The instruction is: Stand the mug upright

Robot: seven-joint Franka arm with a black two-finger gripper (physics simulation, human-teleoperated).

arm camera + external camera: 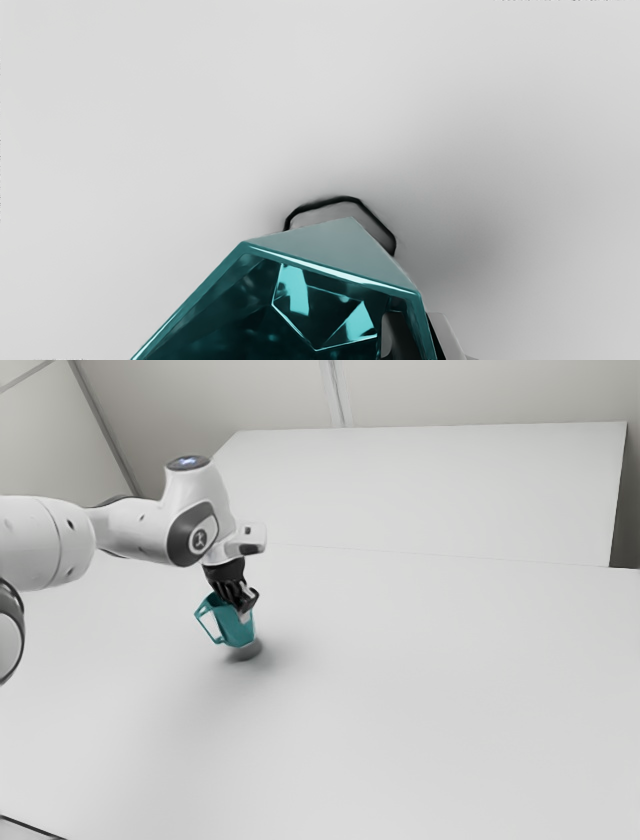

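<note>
Broad open room spreads over the smooth white tabletop (430,690) toward the exterior view's right, and in front of the angular teal mug (234,628). Toward the exterior view's left, the thick white jointed arm (135,530) blocks passage from above, and the mug's angular handle juts out that way. The mug's mouth is partly taken up: one finger of the black two-finger gripper (246,608) stands inside, the other outside, with the wall between them.

You're looking at one teal mug (236,628), and you're seeing one handle (205,628) on it; you're also running one white arm (135,530), which is carrying one black gripper (248,608).
</note>
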